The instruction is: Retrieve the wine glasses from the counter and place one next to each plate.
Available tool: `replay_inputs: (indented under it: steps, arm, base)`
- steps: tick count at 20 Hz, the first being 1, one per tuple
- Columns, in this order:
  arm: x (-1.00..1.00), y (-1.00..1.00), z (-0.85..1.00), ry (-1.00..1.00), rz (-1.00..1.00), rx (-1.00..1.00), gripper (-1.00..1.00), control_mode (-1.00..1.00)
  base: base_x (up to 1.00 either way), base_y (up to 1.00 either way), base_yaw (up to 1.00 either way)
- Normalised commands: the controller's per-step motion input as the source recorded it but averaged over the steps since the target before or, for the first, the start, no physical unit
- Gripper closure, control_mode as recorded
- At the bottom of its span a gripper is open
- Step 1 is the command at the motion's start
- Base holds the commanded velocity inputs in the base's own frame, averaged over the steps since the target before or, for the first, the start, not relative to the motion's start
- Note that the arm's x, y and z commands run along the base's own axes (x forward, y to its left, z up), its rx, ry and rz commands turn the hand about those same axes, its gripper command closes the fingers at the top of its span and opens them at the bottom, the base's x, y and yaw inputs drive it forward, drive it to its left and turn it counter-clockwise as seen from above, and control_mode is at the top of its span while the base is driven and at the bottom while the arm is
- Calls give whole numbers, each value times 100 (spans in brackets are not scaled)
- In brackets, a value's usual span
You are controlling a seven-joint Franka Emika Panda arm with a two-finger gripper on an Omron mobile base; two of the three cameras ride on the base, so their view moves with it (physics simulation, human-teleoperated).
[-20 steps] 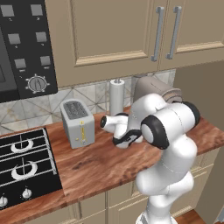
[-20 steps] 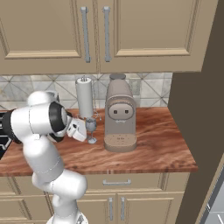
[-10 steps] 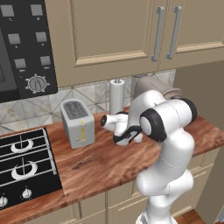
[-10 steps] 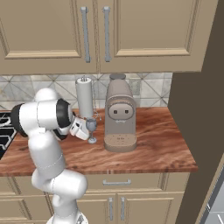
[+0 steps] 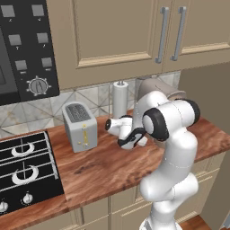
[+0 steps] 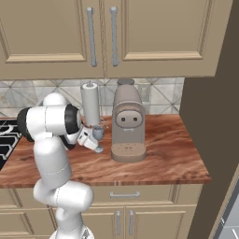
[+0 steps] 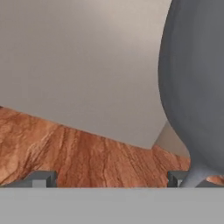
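Note:
One wine glass (image 6: pixel 98 134) of blue-grey glass stands upright on the wooden counter (image 6: pixel 158 158), just left of the coffee machine. My gripper (image 6: pixel 94 142) is low beside it, reaching in from the left. In the hand view the wine glass (image 7: pixel 192 83) looms large on the right. Its stem comes down just in front of the right fingertip (image 7: pixel 176 177). My gripper (image 7: pixel 109 179) is open there, and nothing lies between the fingers. From the left base view my gripper (image 5: pixel 136 140) hangs over the counter (image 5: pixel 99 166) and the arm covers the glass. The plates are out of view.
A beige coffee machine (image 6: pixel 127 122) stands right of the glass. A paper towel roll (image 6: pixel 90 103) is behind it against the tiled wall. A silver toaster (image 5: pixel 80 126) sits further left and a black stove (image 5: pixel 22 166) at the far left. Bare counter lies in front.
The arm's elbow has shifted slightly. The hand stays close beside the glass, with the jaws wide open throughout.

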Motion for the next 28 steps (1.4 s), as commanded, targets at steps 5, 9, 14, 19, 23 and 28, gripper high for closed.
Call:
replay_inputs:
  steps: [5,9,14,19,23,28]
  arm:
    - [7,-11,-15,2,0,-3,100,-100]
    - [-7,-2,2,-10,0,-1,100,-100]
    - [-21,16,32,-33,5,-8,100,-100]
    - [-27,22,56,-37,14,-7,100,-100]
    - [-56,15,77,-18,24,-11,100,-100]
    - [-92,3,82,3,34,-20,100,-100]
  base:
    - [0,0,0]
    - [0,0,0]
    - [0,0,0]
    - [0,0,0]
    - [0,0,0]
    - [0,0,0]
